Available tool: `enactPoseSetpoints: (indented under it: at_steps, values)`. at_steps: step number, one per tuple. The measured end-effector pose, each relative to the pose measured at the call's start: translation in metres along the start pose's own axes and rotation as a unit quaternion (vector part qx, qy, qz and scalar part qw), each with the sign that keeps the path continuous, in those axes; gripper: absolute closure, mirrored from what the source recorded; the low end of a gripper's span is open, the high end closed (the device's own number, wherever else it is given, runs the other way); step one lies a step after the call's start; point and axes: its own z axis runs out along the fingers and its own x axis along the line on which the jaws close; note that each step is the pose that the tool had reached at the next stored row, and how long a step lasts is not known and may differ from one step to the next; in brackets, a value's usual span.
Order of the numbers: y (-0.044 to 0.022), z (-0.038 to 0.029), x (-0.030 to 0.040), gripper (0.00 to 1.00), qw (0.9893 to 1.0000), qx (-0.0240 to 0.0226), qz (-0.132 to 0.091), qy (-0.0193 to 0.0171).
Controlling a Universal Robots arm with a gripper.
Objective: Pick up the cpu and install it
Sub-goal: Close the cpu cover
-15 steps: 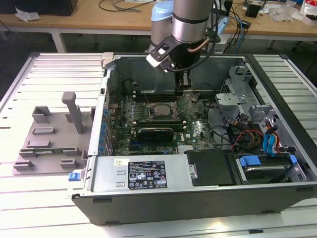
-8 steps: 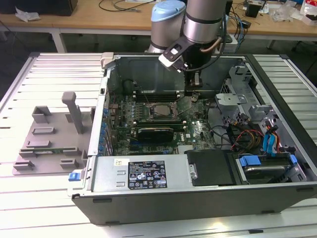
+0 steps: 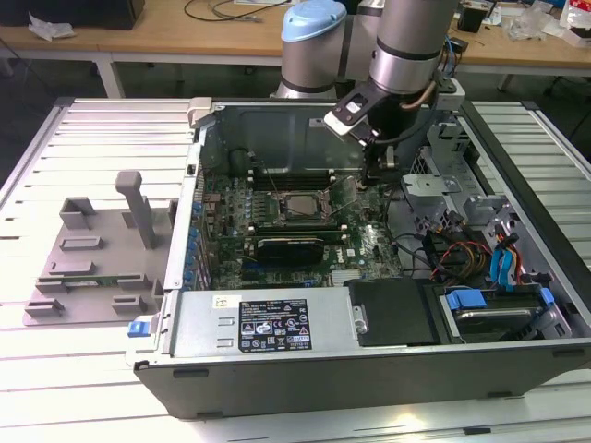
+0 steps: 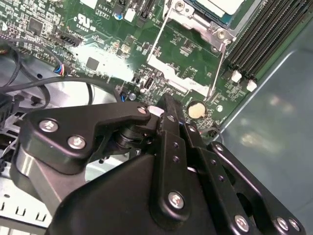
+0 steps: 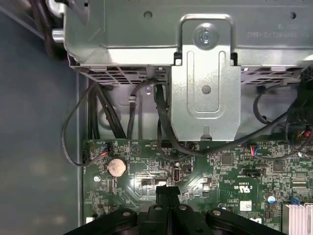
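Note:
Inside the open computer case (image 3: 277,323), my gripper (image 3: 377,173) hangs low over the green motherboard (image 3: 369,245). It is just to the exterior view's right of the socket (image 3: 297,209). The socket's metal load frame (image 3: 343,197) stands tilted up beside the gripper. In both wrist views the black fingers (image 5: 166,192) are pressed together with nothing between them, their tips (image 4: 164,104) close to a coin battery (image 4: 196,110). The cpu (image 4: 217,4), pale and silvery, lies flat in the socket at the edge of the second wrist view.
A grey fixture plate (image 3: 92,249) with upright blocks lies outside the case at the exterior view's left. A metal drive cage (image 5: 205,88) and black cables (image 5: 164,127) crowd the gripper's far side. Memory slots (image 4: 259,39) run beside the socket. The case wall (image 3: 277,129) rises behind.

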Motion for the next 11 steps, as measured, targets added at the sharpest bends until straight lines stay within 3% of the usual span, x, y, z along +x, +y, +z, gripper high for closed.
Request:
enactPoseSetpoints:
  at_steps: [5, 10, 11]
  values:
    - [0.0002, 0.0051, -0.0001, 0.89, 1.0000, 0.0006, 0.000, -0.0001]
    - [-0.0113, 0.0056, -0.0001, 0.89, 1.0000, 0.0006, 0.000, 0.0001]
    - [-0.0176, 0.0056, -0.0002, 0.89, 1.0000, 0.0001, 0.000, 0.0000]
